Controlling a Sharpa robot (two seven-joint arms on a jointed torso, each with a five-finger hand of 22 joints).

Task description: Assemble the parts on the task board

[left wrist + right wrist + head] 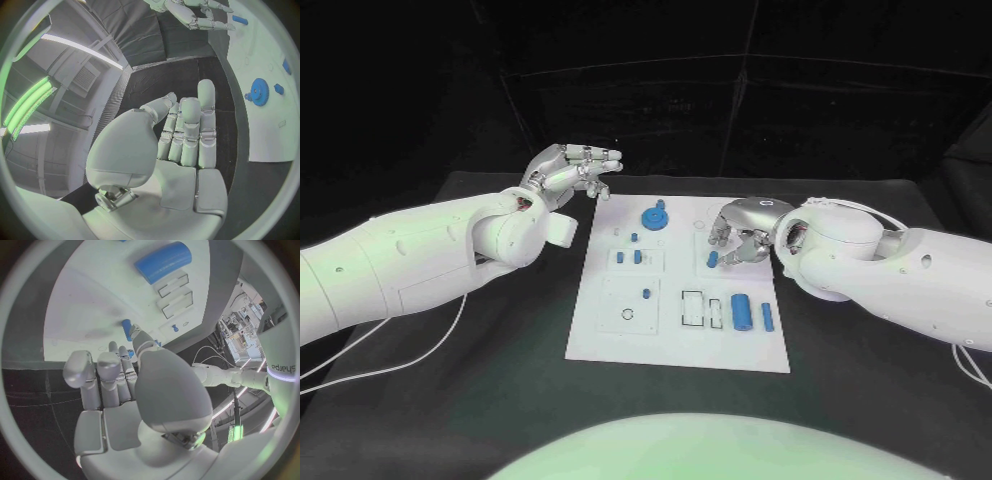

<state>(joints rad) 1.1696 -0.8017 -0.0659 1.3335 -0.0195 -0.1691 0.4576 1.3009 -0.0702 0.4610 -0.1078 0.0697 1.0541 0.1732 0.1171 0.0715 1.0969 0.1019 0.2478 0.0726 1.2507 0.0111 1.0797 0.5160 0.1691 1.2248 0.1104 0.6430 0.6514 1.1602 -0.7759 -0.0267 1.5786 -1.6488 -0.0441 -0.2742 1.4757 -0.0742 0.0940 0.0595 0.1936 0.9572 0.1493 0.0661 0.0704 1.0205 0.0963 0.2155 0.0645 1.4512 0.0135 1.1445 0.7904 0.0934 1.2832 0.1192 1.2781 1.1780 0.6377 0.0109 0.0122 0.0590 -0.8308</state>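
Black worktop [473, 400], white task board [678, 345] at frame centre.
My right hand [737, 232] pinches a blue part [713, 259]; I should seat it upright. Left hand [574, 170] empty, fingers together.

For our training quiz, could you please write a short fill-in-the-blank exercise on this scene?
1. The blue gear lies on the white ___.
2. The left hand hovers above the black ___, off the board.
3. The right hand reaches down over a small part coloured ___.

Missing words: board; table; blue
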